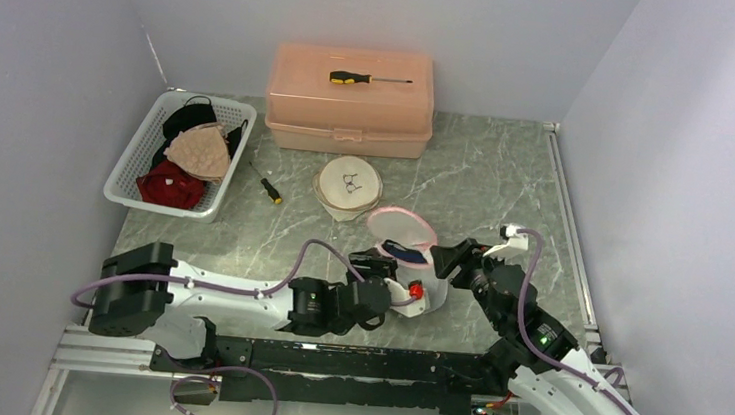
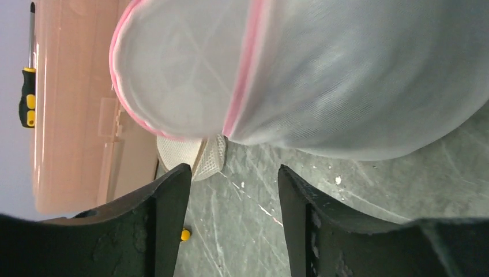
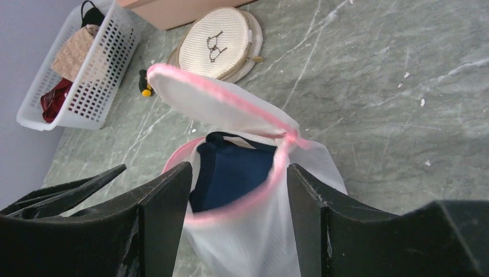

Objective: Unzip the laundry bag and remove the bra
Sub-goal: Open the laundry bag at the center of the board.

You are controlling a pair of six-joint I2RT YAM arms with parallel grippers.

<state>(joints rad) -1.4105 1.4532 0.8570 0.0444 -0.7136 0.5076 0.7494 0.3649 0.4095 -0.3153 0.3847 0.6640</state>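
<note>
The laundry bag [image 3: 248, 248] is white mesh with pink trim, and the bra [image 3: 230, 173] inside it is navy blue. The right gripper [image 3: 237, 168] has black fingers [image 3: 161, 213]. Beyond them, the table [image 3: 392, 86] is grey-green marble with pale veins. Farther off are a cream pouch [image 3: 216, 43] with a black drawing, a white basket [image 3: 86, 86] and a peach box [image 1: 348, 116].

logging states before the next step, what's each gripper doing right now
left gripper: open, holding nothing; the laundry bag sits just beyond it.
right gripper: open, facing the bag's unzipped mouth, gripping nothing.
</note>
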